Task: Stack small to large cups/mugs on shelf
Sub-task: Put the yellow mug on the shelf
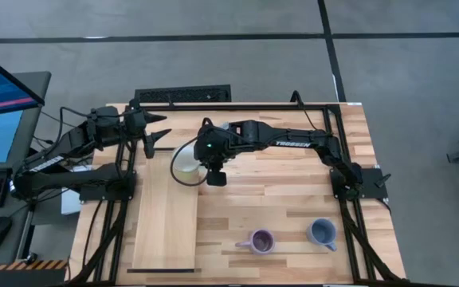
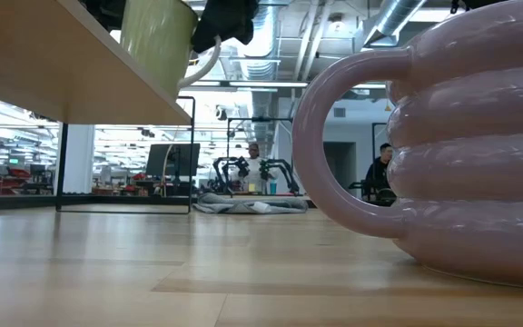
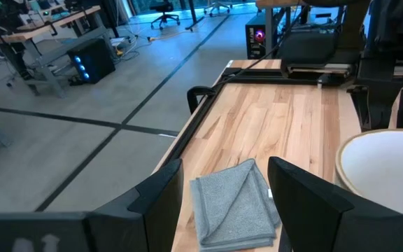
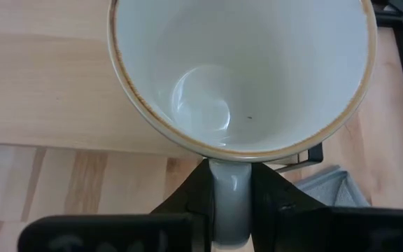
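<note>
Purple mug (image 2: 443, 145) cut off at right edge; cloth (image 3: 235, 204) partly behind left tool's fingers (image 3: 161, 199).

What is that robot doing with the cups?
The right gripper is shut on the handle of the cream-white mug and holds it upright over the far end of the shelf. The left gripper waits open near a grey folded cloth. The purple mug and grey-blue mug sit on the table, not yet on the shelf.
</note>
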`<state>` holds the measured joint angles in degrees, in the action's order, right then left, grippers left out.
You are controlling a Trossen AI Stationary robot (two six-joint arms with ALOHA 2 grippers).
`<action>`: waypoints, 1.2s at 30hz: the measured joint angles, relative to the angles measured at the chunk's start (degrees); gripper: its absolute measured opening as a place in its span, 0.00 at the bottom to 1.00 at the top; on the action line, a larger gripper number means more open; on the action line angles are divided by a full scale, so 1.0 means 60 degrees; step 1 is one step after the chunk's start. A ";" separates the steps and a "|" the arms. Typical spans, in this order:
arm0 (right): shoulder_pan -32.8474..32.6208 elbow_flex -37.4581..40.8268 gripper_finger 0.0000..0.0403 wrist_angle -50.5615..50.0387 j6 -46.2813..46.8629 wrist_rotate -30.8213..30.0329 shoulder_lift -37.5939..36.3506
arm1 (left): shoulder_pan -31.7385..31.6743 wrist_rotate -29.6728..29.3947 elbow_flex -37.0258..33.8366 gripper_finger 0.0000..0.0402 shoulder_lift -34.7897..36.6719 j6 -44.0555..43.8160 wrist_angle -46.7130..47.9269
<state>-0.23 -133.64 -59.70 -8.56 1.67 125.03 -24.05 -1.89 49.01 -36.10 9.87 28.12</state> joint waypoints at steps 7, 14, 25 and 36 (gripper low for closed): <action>0.0000 0.0000 0.17 0.0060 0.0018 0.0004 0.0000 | 0.0000 -0.0001 0.0000 0.50 0.0000 0.0000 0.0099; 0.0000 0.0000 0.17 0.0060 0.0015 0.0004 0.0000 | 0.0000 -0.0003 0.0000 0.50 0.0000 0.0000 0.0148; 0.0000 0.0000 0.17 0.0269 0.0005 0.0000 -0.0004 | 0.0000 -0.0004 0.0000 0.50 0.0000 0.0000 0.0156; 0.0025 -0.0004 0.17 0.0560 -0.0080 0.0000 -0.0022 | 0.0000 -0.0003 0.0000 0.50 0.0000 -0.0004 0.0214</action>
<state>-0.08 -133.67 -56.34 -9.04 1.67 124.90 -24.05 -1.91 49.01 -36.10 9.85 29.41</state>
